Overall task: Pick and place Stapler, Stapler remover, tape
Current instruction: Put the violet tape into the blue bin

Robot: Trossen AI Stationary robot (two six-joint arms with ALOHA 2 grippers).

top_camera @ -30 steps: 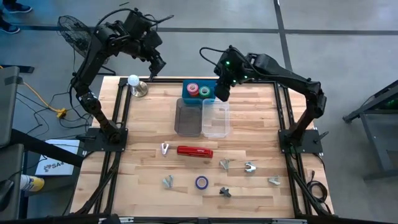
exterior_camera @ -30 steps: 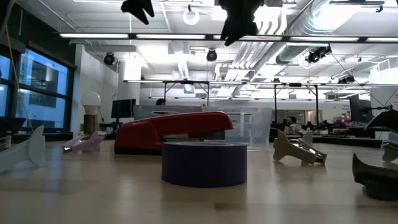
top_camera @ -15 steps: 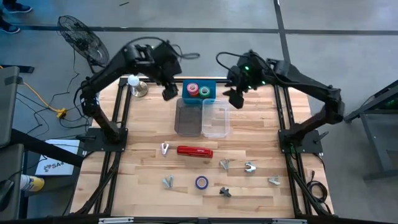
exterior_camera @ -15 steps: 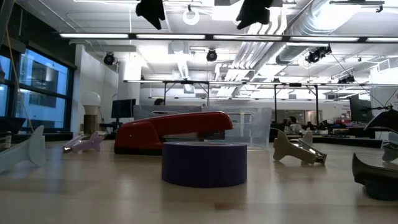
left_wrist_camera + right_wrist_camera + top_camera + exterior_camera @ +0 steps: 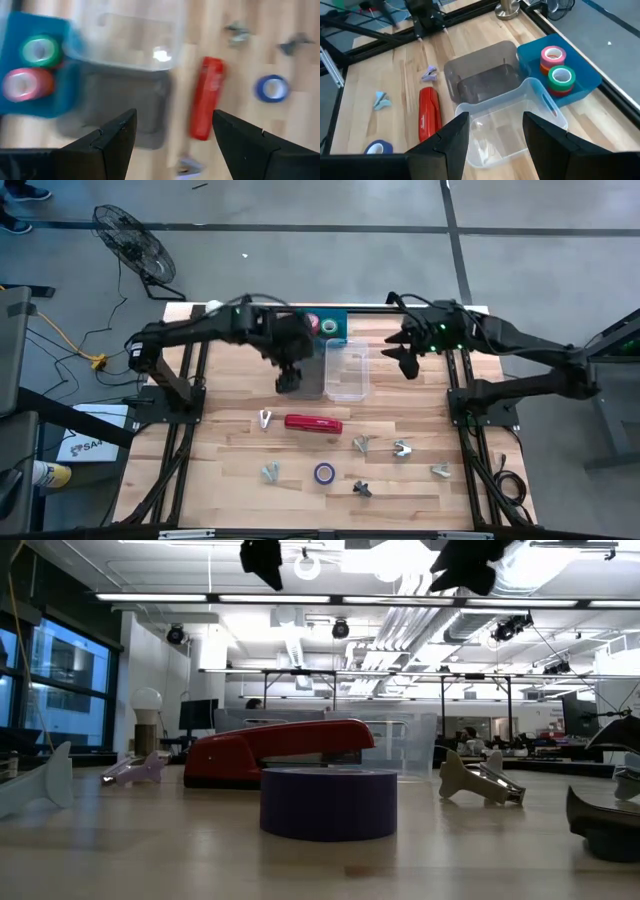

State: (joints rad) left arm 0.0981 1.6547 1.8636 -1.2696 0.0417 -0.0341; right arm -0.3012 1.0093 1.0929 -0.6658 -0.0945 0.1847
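- While both arms hung up over the wooden counter [image 5: 230,430], nothing was being held, so here's how it all sat
- left gripper [image 5: 288,378] hovered over the smoky grey bin [image 5: 300,370], fingers [image 5: 107,142] spread apart and empty
- right gripper [image 5: 406,360] hovered just off the right side of the clear bin [image 5: 346,370], fingers [image 5: 451,137] also apart with nothing between them
- the stapler [image 5: 313,423], the long red one, lay flat on the counter in front of the two bins, not touching either
- a purple tape roll [image 5: 324,473] sat further toward the front edge, well apart from the stapler; from the low view it looked like it was right in front of it
- a blue tray [image 5: 580,75] behind the bins had a pink tape roll [image 5: 553,54] and a green tape roll [image 5: 561,76] side by side in it
- small staple removers were scattered around: a whitish one [image 5: 265,419] just left of the stapler, a few greyish ones [image 5: 400,448] to the right and front of it
- grey and clear bins stood side by side, touching, both looked empty
- a lamp-ish thing with a round white bulb [image 5: 147,700] stood at the far left corner
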